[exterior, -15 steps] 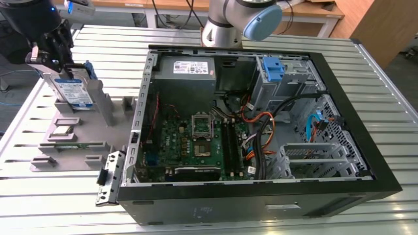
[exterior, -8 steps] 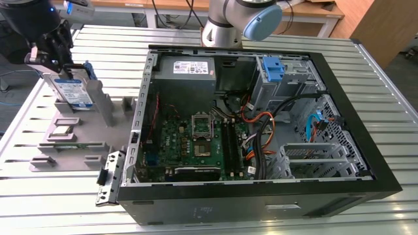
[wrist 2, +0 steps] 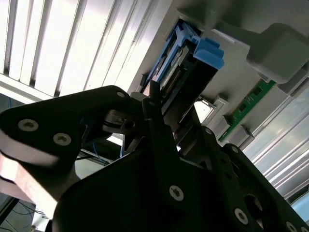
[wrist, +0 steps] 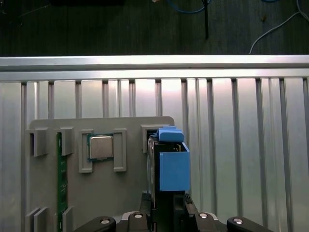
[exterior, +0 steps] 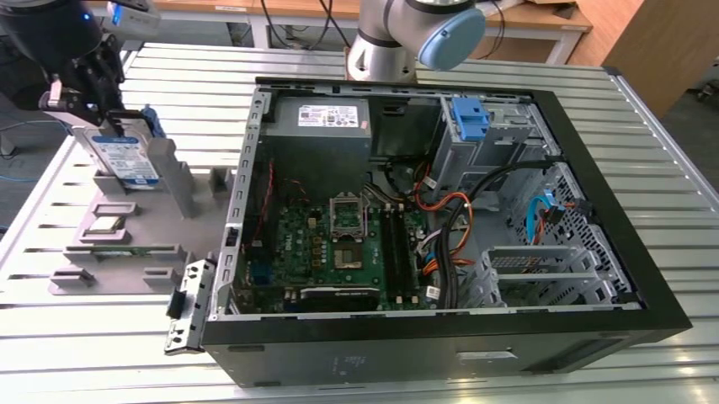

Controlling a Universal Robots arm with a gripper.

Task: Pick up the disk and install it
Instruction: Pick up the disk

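Observation:
The disk is a silver-black drive with a blue-and-white label in a blue carrier frame. It stands on edge, slightly tilted, at the grey fixture plate on the exterior view's left. My gripper comes down on its top edge, with the fingers on either side and shut on it. In the first wrist view the blue carrier runs into my gripper, close to a fixture slot. The second wrist view shows the disk beyond my black fingers.
The fixture also holds a processor chip and a green memory stick. An open computer case lies to the exterior view's right, with a power supply, a blue bracket on the drive cage and a motherboard. The table is ribbed metal.

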